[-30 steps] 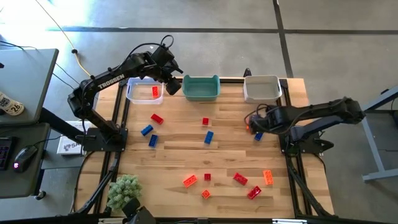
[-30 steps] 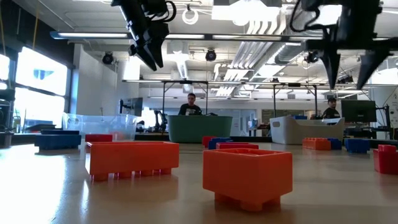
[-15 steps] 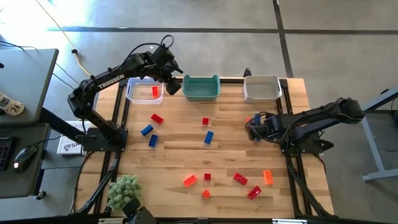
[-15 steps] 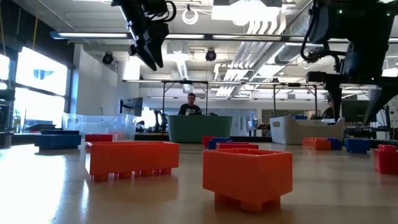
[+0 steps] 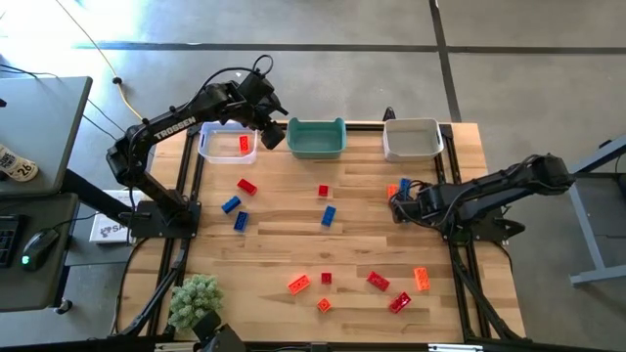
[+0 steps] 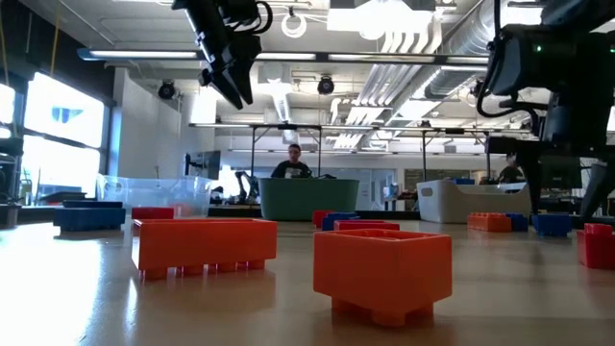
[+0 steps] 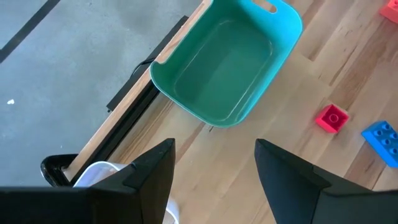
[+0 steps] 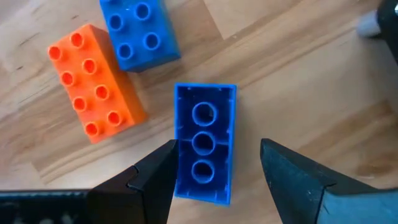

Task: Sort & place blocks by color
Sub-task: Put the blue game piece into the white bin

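Note:
A blue block (image 8: 204, 152) lies upside down on the table, its hollow side up. My right gripper (image 8: 217, 146) stands open, pointing down over it, one finger on each long side; in the high view the gripper (image 5: 399, 205) hides this block. Next to it lie an orange block (image 8: 94, 82) and another blue block (image 8: 138, 30). My left gripper (image 5: 274, 132) hangs open and empty, high between the clear bin (image 5: 217, 154) and the teal bin (image 5: 316, 138). One red block (image 5: 244, 144) lies in the clear bin.
A white bin (image 5: 411, 138) stands at the far right. Red and blue blocks lie scattered mid-table (image 5: 246, 186) (image 5: 329, 216). Orange and red ones lie near the front edge (image 5: 298, 285) (image 5: 399, 302). A fuzzy green plant (image 5: 194, 299) sits at the near left corner.
My right gripper has sunk toward the table and shifted a little toward the near edge, rolling its wrist. It now straddles the upside-down blue block, and the orange and blue blocks beyond it have come into view. Its fingers have stayed open.

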Motion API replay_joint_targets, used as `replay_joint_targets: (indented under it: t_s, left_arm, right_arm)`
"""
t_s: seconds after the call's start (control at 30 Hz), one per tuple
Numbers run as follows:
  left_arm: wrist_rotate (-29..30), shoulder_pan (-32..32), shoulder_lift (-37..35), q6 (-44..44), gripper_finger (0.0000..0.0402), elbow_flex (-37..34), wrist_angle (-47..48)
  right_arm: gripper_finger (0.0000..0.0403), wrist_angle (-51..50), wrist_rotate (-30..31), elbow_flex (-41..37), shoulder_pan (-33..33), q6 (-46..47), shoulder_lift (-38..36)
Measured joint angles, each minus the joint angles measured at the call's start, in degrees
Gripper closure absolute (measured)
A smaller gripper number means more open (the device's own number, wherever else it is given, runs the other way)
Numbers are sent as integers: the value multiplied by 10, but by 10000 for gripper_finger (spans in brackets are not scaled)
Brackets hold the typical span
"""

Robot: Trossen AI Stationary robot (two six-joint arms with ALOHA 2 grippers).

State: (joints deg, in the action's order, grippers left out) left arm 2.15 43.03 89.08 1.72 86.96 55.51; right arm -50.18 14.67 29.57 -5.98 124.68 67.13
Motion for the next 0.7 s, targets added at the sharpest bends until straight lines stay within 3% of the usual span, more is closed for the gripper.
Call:
replay_joint_targets:
  t_s: [0.4, 0.63, 0.7]
  left_arm:
    - [0, 0, 0, 0, 192, 0, -2]
    - [0, 0, 0, -2, 192, 0, -20]
    - [0, 0, 0, -8, 192, 0, -25]
  right_arm:
    - [196, 41, -38, -35, 19, -37, 0]
    - [291, 35, -40, -34, 19, -72, -1]
    - [297, 35, -40, -32, 19, -86, -1]
